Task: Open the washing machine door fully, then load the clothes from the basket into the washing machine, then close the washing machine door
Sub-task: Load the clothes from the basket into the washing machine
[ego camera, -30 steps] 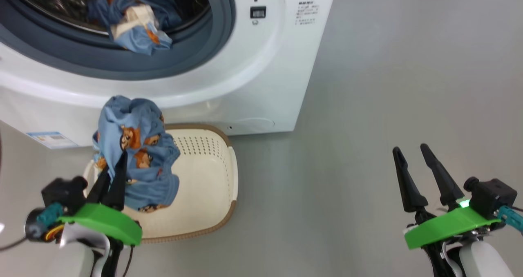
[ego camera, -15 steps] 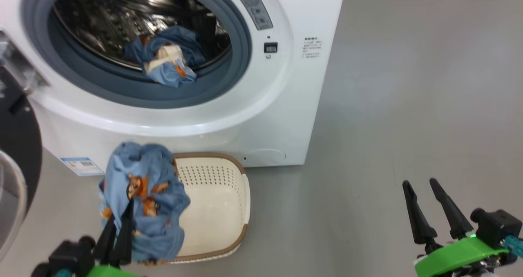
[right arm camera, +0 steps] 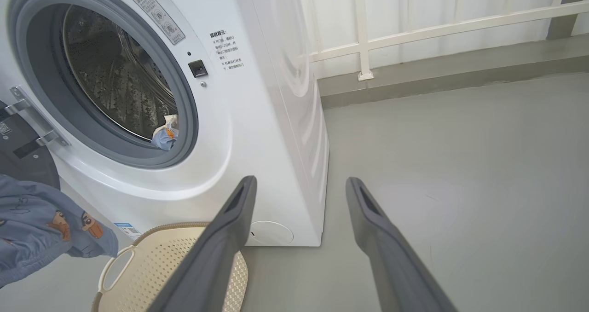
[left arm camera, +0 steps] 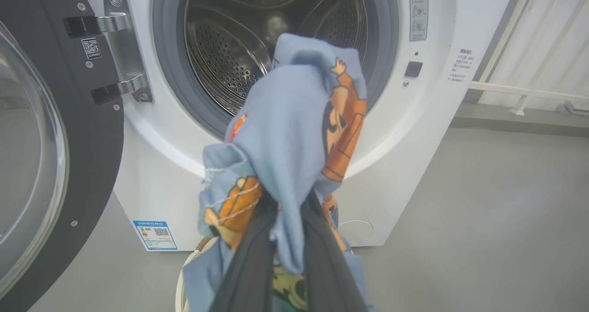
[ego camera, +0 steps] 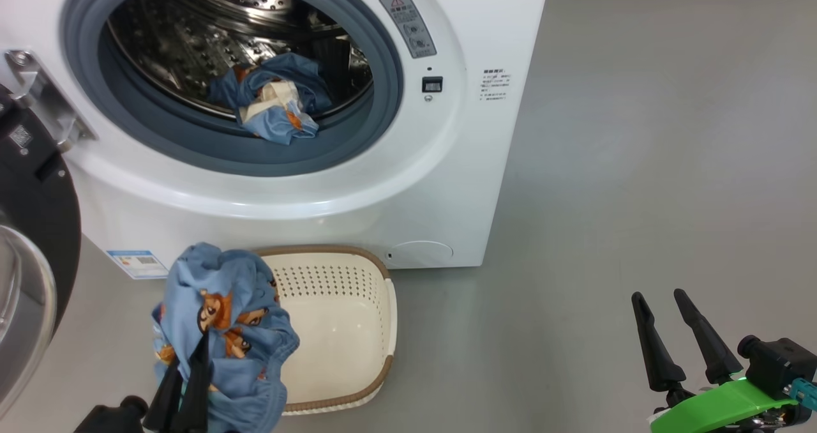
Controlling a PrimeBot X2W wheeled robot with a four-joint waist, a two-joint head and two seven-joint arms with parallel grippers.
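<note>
**Operator:** Where do I stand?

**Spotter:** Your left pincer is clamped nearly shut on a blue bundle, with the basket just below it. The washer mouth is ahead of that pincer and higher. The other bundle lies at the front lip of the drum, already in.

**Operator:** What could go wrong?

**Spotter:** I'd say the loose cloth is your risk. It droops around the fingers, so a low approach could drag it across the gasket and leave part hanging outside, where the door would later pinch it. A shallow release could do the same (the first piece sits quite far forward as it is). The grip looks to be on a fold only, so a quick swing might shake it onto the floor.

**Operator:** Anything in the way?

**Spotter:** The door stands open just left of the pincer, and its hinge is ahead-left. Drift left and you clip it. Your right pincer is spread wide and holds nothing, well off to the right over the floor, with a white railing beyond it.
</note>
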